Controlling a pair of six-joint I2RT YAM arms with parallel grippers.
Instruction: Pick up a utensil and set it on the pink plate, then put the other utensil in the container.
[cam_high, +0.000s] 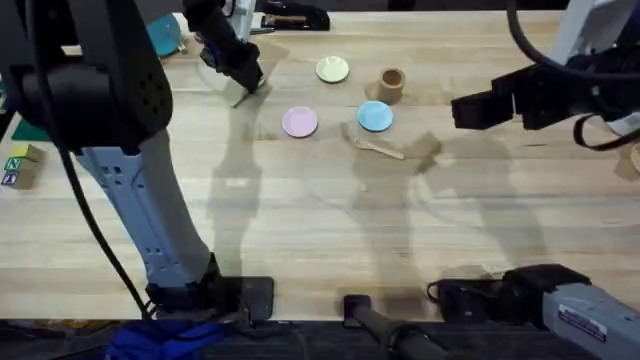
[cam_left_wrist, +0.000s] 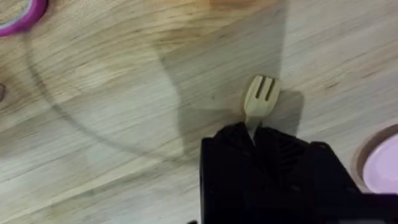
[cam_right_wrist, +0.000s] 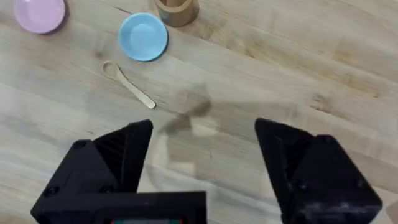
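Note:
My left gripper (cam_high: 247, 84) is left of centre toward the back of the table, shut on the handle of the pale wooden fork (cam_left_wrist: 261, 96), whose tines stick out past the black fingers (cam_left_wrist: 227, 149). Just above the wood, the fork (cam_high: 243, 97) is left of the pink plate (cam_high: 299, 122), and the plate's rim (cam_left_wrist: 382, 163) shows in the left wrist view. The wooden spoon (cam_high: 378, 148) lies on the table below the blue plate. The brown container (cam_high: 391, 84) stands upright behind it. My right gripper (cam_right_wrist: 202, 149) hangs open and empty, off to the right of the spoon (cam_right_wrist: 127, 84).
A light blue plate (cam_high: 375, 116) sits between the spoon and the container, and a pale yellow plate (cam_high: 332, 69) is farther back. Coloured blocks (cam_high: 20, 165) lie at the left edge. A purple-pink ring (cam_left_wrist: 18, 15) is near the fork.

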